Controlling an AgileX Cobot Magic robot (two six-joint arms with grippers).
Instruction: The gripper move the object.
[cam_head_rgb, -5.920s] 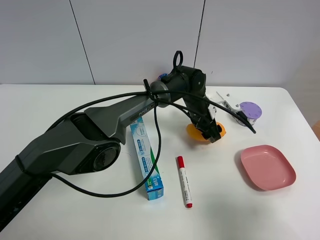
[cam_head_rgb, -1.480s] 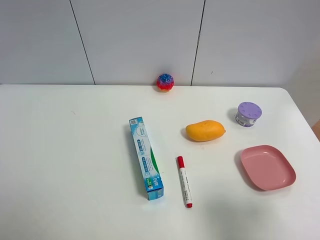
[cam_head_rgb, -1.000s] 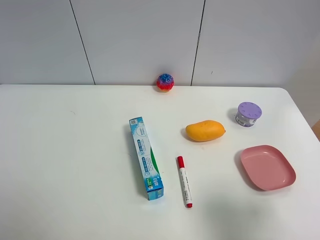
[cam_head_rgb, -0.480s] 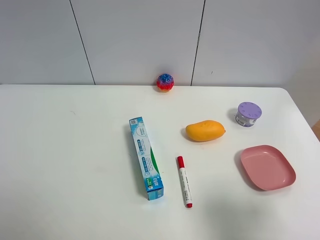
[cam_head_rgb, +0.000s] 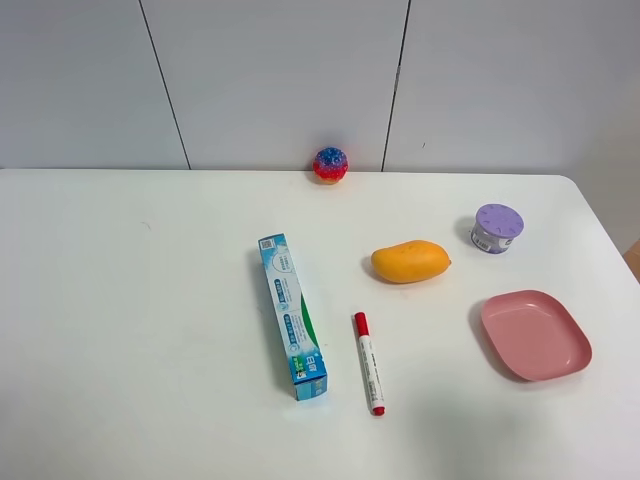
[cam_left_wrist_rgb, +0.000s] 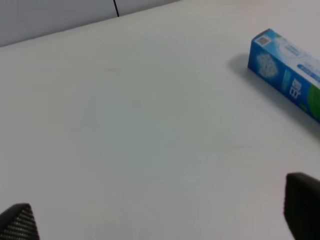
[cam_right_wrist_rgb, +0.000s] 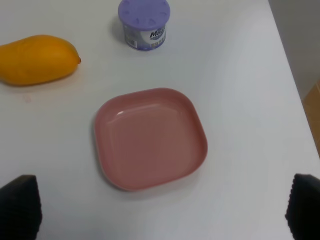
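Mango (cam_head_rgb: 410, 261) lies free on the white table (cam_head_rgb: 150, 350), between the toothpaste box (cam_head_rgb: 292, 315) and the lilac-lidded tub (cam_head_rgb: 497, 228), just beyond the pink dish (cam_head_rgb: 535, 334); nothing touches it. No arm shows in the high view. Left gripper (cam_left_wrist_rgb: 160, 220) and right gripper (cam_right_wrist_rgb: 160, 210): only two dark finger tips at each frame's edges, set wide apart, holding nothing. Judged: no grasp in hand, so any move is either complete or not begun. Mango smooth, oval, one pointed end; dish shallow, glossy, rounded-square; red-capped marker (cam_head_rgb: 368, 363) slender; speckled ball (cam_head_rgb: 330, 165) by the wall.
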